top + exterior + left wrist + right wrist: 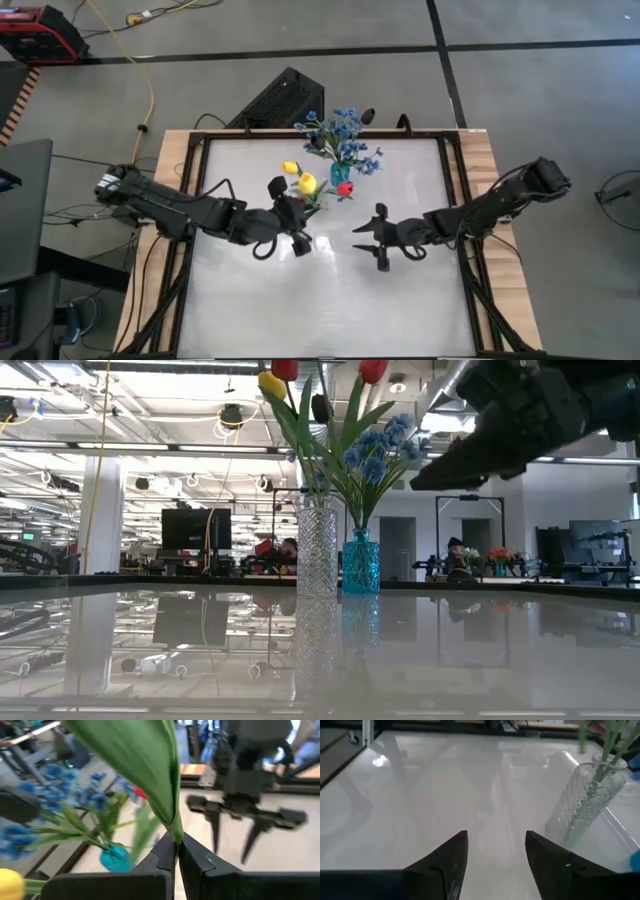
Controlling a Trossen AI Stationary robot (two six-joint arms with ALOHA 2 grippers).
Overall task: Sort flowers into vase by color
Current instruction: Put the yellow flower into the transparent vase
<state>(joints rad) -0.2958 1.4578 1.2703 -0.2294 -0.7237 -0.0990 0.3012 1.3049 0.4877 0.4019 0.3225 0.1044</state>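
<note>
From above I see my left gripper (297,222) over the middle of the white table (320,300), just in front of the flowers. On its wrist camera the fingers (165,855) are pressed together on a broad green leaf (145,760) that rises straight out of the pinch, so the left is clamped on a flower; I cannot tell from here which bloom tops that stem.

Two vases stand at the far side of the table. The blue vase (361,563) holds the blue blossoms (385,445), which spread wide above it in the overhead picture (340,135). Just beside it, on the left arm's side, is a clear ribbed glass vase (317,547) with green stems inside. Above the glass vase I see a yellow tulip (271,384), a red tulip (373,370) and a dark bloom (320,407). From above, two yellow tulips (299,175) lie right next to my left gripper, and a red tulip (345,188) sits between the two grippers, nearer the blue vase.

My right gripper (378,240) hangs over the table's centre, near the left gripper but apart from it, and a little nearer me than the vases. Its fingers (445,860) stand apart with only bare tabletop between them; it holds nothing. On its wrist camera the glass vase (585,800) is ahead and off to one side, not between the fingers.
</note>
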